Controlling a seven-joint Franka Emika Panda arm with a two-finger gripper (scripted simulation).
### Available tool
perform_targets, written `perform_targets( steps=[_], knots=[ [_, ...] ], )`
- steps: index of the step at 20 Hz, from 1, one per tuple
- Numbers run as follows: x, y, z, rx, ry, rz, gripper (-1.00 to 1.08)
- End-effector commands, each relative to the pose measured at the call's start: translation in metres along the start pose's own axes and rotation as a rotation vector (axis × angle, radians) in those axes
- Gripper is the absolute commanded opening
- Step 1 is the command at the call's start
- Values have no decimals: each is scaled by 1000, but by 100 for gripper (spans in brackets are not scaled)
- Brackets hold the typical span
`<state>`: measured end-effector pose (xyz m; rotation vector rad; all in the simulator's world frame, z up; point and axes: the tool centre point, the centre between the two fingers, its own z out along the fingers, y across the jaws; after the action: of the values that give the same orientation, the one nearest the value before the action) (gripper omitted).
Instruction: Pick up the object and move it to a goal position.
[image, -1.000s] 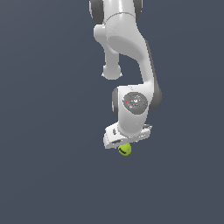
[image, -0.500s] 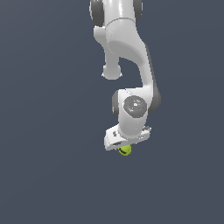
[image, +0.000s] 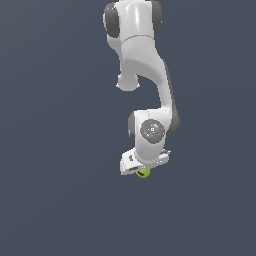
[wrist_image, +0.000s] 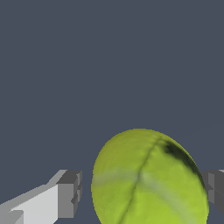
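A Franka Panda arm (image: 145, 75) hangs its white tool (image: 143, 169) over a plain dark grey counter (image: 55, 200), with the yellow-green ball (image: 144, 173) tucked directly beneath the tool and mostly hidden by it in the exterior view. The wrist view shows the ball (wrist_image: 148, 179) sitting between the 2 grey fingertips (wrist_image: 70, 193), off-centre: one pad appears against or just beside the ball, while the other stands clear with a visible gap, so the jaws are apart and not yet clamped. To do this step well, the tool should likely centre itself over the ball before closing, then squeeze evenly so the round, smooth surface does not roll or squirt out sideways. Compared with half a second ago, the tool sits lower over the ball, which now shows less of itself below the white body; the ball itself seems not to have moved.
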<state>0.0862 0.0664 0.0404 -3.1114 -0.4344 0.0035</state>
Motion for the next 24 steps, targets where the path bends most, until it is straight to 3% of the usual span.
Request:
perform_targets(
  steps=[1, 2, 15, 24],
  knots=[
    [1, 0, -1, 0, 2, 0, 100],
    [1, 0, -1, 0, 2, 0, -100],
    [1, 0, -3, 0, 1, 0, -100],
    [-2, -6, -45, 0, 1, 0, -100]
  ],
)
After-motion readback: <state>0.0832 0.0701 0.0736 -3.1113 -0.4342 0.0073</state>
